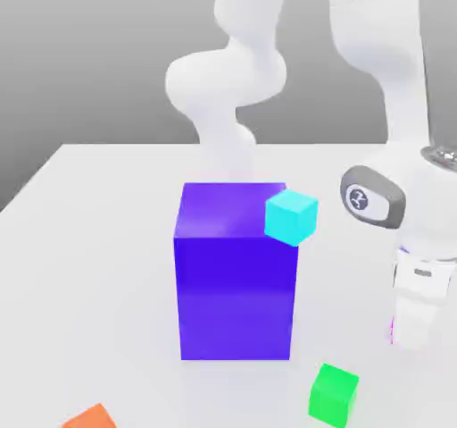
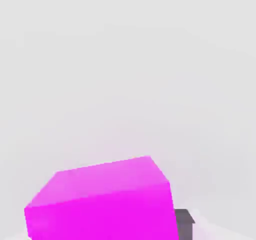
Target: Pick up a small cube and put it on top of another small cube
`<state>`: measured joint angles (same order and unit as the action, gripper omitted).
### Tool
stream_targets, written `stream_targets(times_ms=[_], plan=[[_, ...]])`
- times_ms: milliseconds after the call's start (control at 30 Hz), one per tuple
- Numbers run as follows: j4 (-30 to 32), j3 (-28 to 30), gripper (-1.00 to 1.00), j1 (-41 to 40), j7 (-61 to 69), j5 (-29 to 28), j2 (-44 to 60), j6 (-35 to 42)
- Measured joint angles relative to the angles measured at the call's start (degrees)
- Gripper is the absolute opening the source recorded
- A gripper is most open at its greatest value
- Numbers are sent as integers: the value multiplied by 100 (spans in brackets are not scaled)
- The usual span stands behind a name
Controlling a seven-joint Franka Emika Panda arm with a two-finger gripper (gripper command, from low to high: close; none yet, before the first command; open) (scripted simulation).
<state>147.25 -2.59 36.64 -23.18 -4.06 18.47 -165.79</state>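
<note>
The small magenta-pink cube [image 2: 102,201] sits very close under the hand camera, slightly skewed, on the pale table. In the exterior view just a thin pink sliver of it [image 1: 391,329] peeks out beside my gripper [image 1: 412,337], which hangs low over the table at the exterior view's right and hides most of the cube. A green cube [image 1: 334,394] of similar size rests on the table near the front, a short way to the exterior view's left of the gripper.
A tall blue block [image 1: 235,270] stands mid-table, with a cyan cube [image 1: 291,217] at its upper right corner. An orange piece [image 1: 90,417] lies at the front left edge of the exterior view. The white arm [image 1: 384,69] rises behind.
</note>
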Motion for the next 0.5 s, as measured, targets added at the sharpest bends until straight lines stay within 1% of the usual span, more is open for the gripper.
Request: stream_targets(times_ms=[100, 133, 233, 500], plan=[[119, -83, -100, -55, 99, 137, -579, 467], [73, -85, -100, -82, 124, 177, -673, 632], [-391, 130, -100, -171, -233, 223, -430, 1245], [-1866, 775, -100, -394, -1593, 459, 490, 2882]])
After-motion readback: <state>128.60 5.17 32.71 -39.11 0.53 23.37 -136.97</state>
